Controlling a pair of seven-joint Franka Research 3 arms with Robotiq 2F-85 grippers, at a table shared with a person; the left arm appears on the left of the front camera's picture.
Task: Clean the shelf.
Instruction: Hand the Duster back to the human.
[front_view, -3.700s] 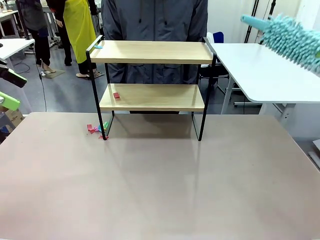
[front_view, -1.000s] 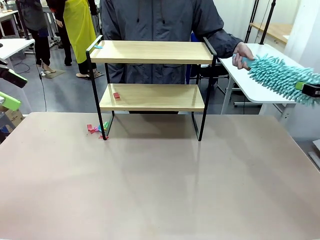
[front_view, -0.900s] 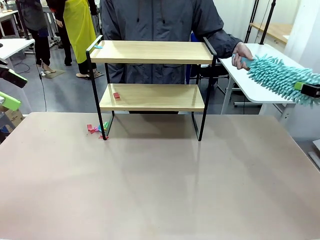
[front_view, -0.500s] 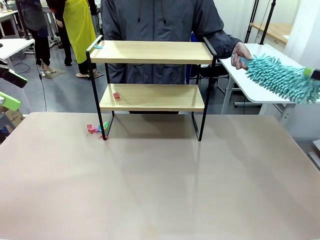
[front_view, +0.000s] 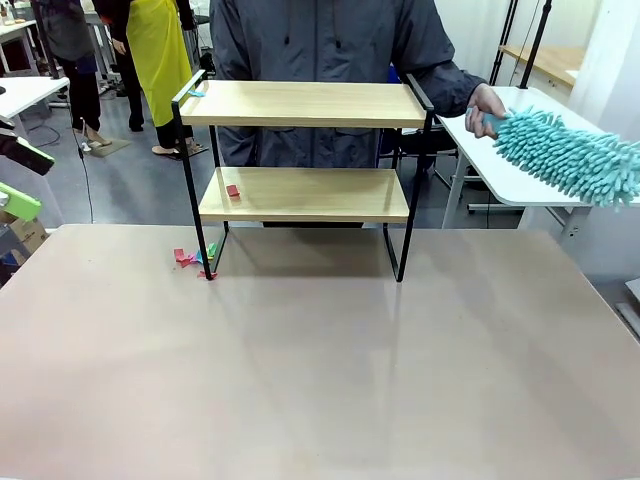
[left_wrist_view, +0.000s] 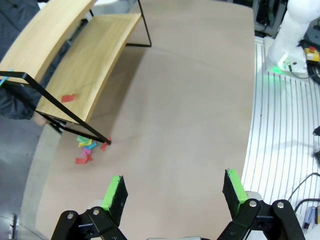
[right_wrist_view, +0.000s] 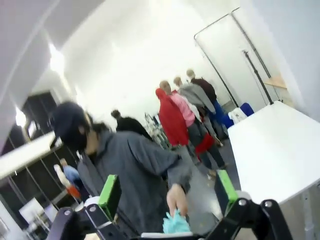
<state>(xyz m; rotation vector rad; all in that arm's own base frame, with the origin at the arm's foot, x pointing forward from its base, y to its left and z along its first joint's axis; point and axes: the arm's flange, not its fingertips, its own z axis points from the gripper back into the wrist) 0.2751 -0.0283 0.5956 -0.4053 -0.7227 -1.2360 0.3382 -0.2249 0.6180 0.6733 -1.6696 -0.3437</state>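
Now my right hand (right_wrist_view: 167, 200) spread wide and empty, my left hand (left_wrist_view: 174, 192) wide over the counter (front_view: 320, 370), person's hand (front_view: 487, 105) holding the duster (front_view: 565, 155) beside the shelf (front_view: 305, 150).

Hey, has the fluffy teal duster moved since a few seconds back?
Yes. The duster has dropped from high above the white side table to just over it, and the person's hand now holds its handle.
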